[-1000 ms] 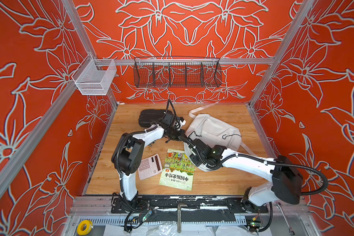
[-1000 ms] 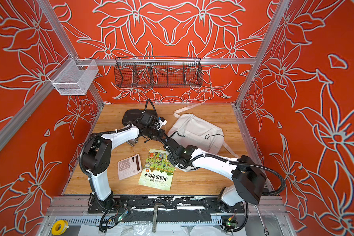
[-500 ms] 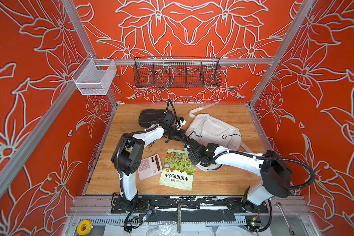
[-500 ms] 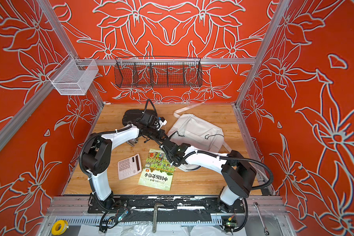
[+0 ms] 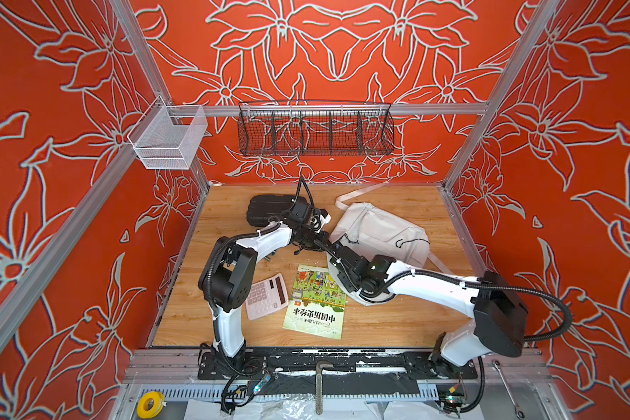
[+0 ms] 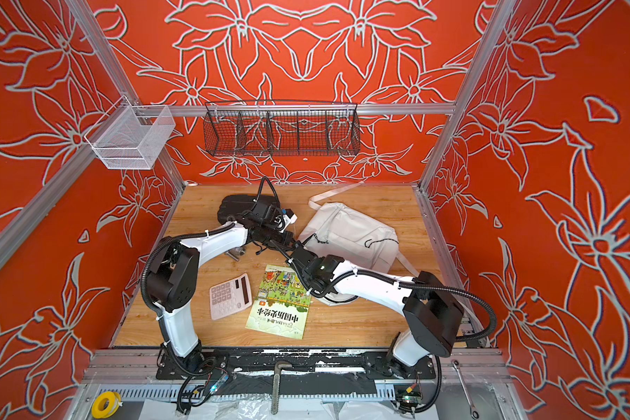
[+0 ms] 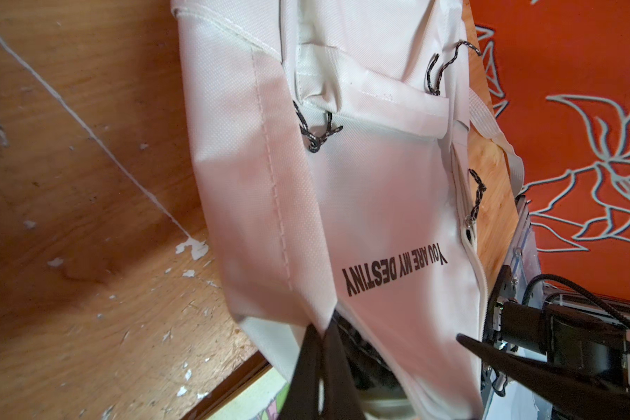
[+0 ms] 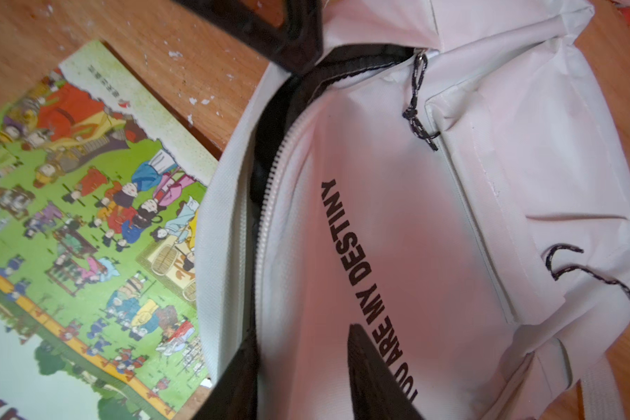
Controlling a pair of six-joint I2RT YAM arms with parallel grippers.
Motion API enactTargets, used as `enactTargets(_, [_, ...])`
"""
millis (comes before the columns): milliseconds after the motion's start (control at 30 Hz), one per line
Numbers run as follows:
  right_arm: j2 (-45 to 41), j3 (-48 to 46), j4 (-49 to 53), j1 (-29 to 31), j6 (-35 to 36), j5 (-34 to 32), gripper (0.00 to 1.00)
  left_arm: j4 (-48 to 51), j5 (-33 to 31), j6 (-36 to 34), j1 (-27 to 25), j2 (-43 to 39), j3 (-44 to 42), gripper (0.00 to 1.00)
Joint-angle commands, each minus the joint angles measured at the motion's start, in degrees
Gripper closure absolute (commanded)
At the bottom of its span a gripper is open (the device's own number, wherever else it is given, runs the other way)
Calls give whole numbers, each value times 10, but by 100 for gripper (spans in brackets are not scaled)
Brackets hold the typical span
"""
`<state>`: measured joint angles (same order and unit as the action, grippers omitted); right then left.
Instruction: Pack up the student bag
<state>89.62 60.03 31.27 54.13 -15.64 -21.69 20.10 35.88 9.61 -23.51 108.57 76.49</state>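
Pinching the bag at its rim, the left gripper likely propped it open for the right gripper, spread astride the flap.

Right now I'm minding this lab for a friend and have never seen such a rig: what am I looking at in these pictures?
Two white robot arms with pincer grippers work on a wooden table. Two pictures look down from overhead; the other two come from cameras on each wrist. On the table lie a white student bag, a picture book, a calculator and a black case. The left gripper is shut, pinching the bag's open rim; the right gripper stands open astride its zipper edge.
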Motion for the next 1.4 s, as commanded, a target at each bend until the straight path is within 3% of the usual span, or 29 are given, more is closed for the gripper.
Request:
enactTargets(0, [31, 0, 38, -1, -17, -11, 69, 8, 6, -13, 3, 8, 15, 100])
enactTargets(167, [56, 6, 55, -4, -32, -25, 81, 15, 7, -19, 3, 10, 23, 100])
enactTargets(300, [38, 23, 67, -9, -22, -23, 100, 22, 3, -26, 4, 21, 34, 100])
enactTargets(467, [-1, 60, 99, -35, -5, -30, 100, 51, -27, -39, 9, 47, 77, 100])
enactTargets(633, [-20, 93, 121, -111, 25, 17, 100, 58, -111, -52, 10, 16, 86, 49])
enactTargets(733, [-17, 128, 138, -147, 45, 35, 100, 57, -185, -47, 10, -35, 49, 31])
enactTargets(833, [-16, 148, 136, -177, 60, 32, 100, 81, -256, -47, -3, -88, 12, 2])
enactTargets(1067, [19, 210, 129, -265, 126, 63, 100, 155, -391, -51, -122, -146, -45, 3])
enactTargets(1267, [31, 250, 135, -296, 169, 70, 100, 221, -472, 15, -232, -104, -30, 1])
enactTargets(1367, [31, 253, 131, -315, 168, 90, 100, 235, -483, 45, -275, -71, -18, 3])
